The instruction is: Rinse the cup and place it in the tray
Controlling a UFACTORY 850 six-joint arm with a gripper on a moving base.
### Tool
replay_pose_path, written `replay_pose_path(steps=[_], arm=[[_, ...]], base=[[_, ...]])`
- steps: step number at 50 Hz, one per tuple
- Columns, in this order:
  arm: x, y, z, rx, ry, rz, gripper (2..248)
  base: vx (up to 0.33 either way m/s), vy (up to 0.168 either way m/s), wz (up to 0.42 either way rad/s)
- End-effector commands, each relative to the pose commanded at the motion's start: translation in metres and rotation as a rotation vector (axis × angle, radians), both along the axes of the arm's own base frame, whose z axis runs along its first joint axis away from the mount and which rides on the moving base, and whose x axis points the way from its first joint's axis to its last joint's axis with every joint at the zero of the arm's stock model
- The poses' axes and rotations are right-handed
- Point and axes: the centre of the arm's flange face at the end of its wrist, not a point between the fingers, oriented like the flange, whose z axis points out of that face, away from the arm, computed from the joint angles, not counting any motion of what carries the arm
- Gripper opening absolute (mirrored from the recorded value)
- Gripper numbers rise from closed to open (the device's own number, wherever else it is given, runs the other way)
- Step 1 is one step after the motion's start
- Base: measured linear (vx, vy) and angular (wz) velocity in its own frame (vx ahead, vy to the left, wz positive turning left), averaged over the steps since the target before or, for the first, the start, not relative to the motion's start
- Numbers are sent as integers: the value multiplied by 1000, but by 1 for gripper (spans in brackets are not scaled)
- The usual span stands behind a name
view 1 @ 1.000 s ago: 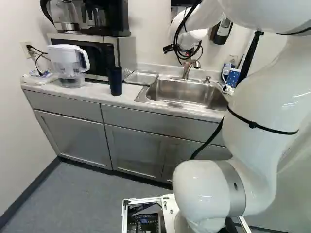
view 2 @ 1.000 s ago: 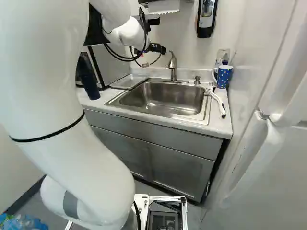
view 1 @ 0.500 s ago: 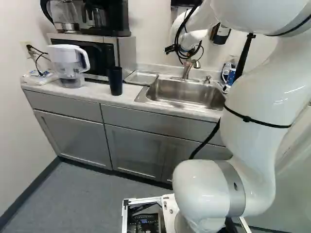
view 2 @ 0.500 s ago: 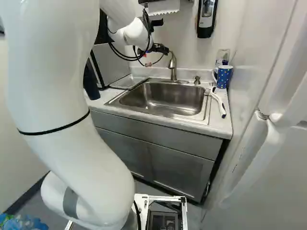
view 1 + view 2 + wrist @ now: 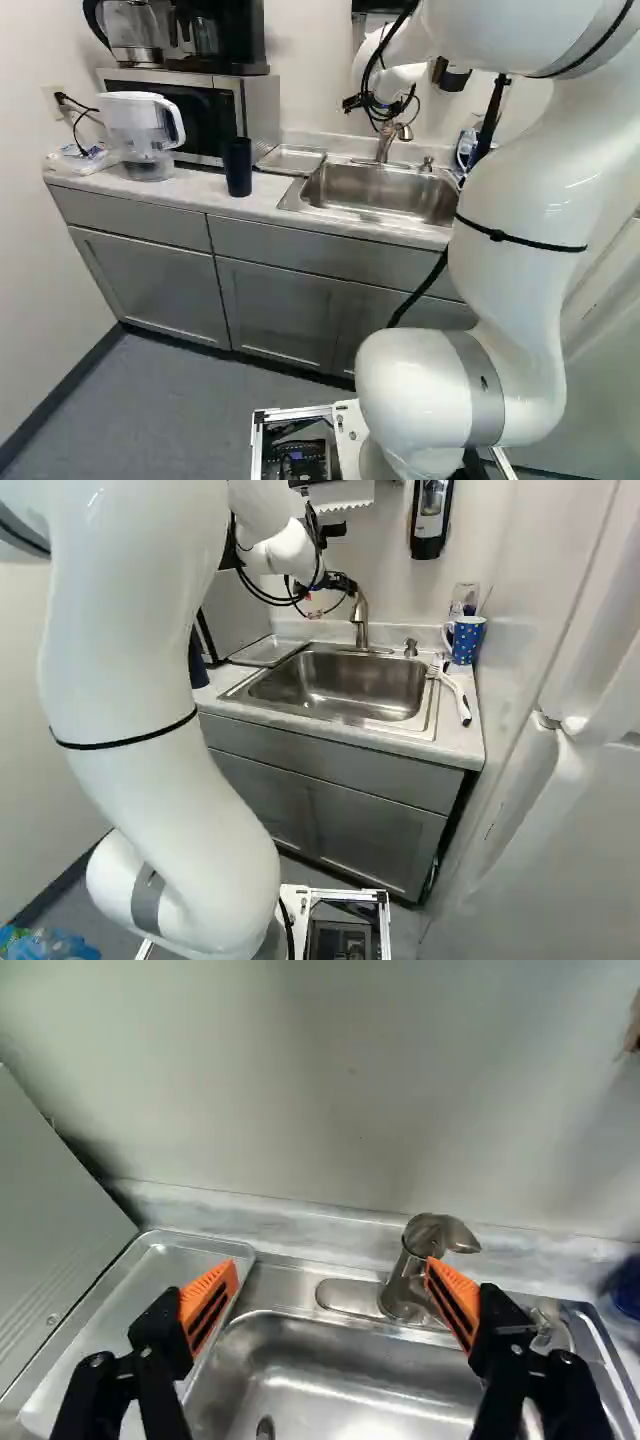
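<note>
Gripper [image 5: 345,583] near tap [image 5: 361,620], fingers apart, tray [image 5: 150,1310] at sink's [image 5: 340,695] left edge, cup [image 5: 238,168] near worktop's [image 5: 200,190] front edge; labelled dispenser [image 5: 429,525] on wall [image 5: 385,550]

Counter [image 5: 268,203]: packet [image 5: 82,162], pitcher [image 5: 140,125] at left end; microwave [image 5: 260,108] along back edge; dark cup [image 5: 238,168] near front edge; metal tray [image 5: 290,160] beside inset sink [image 5: 340,685]; dotted mug [image 5: 467,640], back right corner; brush [image 5: 455,692], right edge.

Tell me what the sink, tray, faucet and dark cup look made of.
Sink: metal, likely brushed stainless; soft grey sheen.
Tray: metal, satin; dull silvery surface.
Faucet: metal or metal-plated, smooth; bright highlights.
Dark cup: smooth, even dark wall; plastic or coated metal, can't tell which.
</note>
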Motion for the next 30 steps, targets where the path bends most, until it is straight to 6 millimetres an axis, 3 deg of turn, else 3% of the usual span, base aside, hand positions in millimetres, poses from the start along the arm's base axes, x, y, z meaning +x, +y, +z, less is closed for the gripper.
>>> replay_pose_path(steps=[30], arm=[[14, -10, 0, -3, -18, -13, 247]], base=[[0, 0, 0]])
